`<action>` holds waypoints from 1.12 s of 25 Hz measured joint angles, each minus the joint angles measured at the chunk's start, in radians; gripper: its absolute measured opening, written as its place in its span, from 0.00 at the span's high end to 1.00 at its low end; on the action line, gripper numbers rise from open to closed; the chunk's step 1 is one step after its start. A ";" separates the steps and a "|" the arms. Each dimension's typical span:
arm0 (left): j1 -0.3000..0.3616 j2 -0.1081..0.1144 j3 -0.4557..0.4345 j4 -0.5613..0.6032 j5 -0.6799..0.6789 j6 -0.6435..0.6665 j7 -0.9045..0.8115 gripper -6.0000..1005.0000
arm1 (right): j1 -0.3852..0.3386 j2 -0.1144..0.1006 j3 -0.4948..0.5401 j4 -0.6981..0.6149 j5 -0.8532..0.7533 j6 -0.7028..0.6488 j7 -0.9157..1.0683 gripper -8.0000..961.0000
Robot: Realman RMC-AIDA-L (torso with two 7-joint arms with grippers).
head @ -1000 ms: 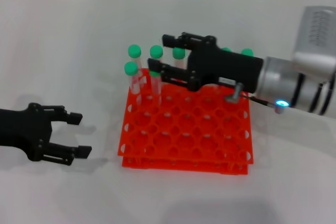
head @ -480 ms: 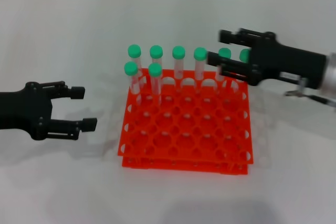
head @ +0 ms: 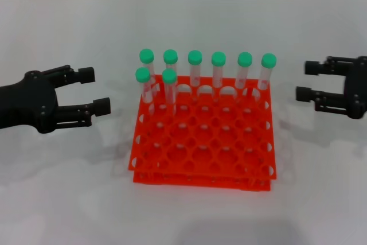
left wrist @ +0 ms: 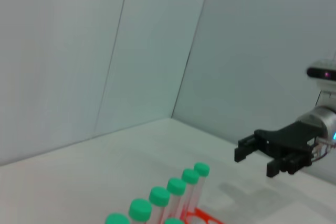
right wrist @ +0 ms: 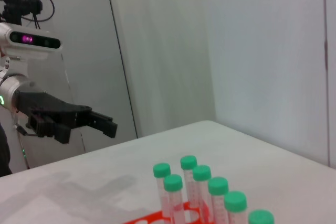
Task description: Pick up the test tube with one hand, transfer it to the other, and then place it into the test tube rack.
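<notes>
The orange-red rack is seen standing on the white surface between the two grippers. Eight green-capped tubes are held upright in it: six in the back row and two in the second row at the rack's left end. The test tube of the task cannot be told apart from the others; the point marks one in the second row. The left gripper is held left of the rack, its fingers apart and empty. The right gripper is held right of the rack, fingers likewise apart and empty.
</notes>
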State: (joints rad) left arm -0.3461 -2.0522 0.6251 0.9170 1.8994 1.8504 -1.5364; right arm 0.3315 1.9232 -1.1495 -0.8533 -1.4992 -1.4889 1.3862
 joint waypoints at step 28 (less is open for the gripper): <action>0.001 0.008 0.001 -0.010 0.001 0.008 -0.039 0.12 | 0.007 0.052 0.041 0.011 -0.079 0.019 0.002 0.12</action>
State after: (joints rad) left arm -0.3448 -2.0441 0.6256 0.9072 1.9003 1.8584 -1.5758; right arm 0.3390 1.9755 -1.1089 -0.8422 -1.5786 -1.4702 1.3879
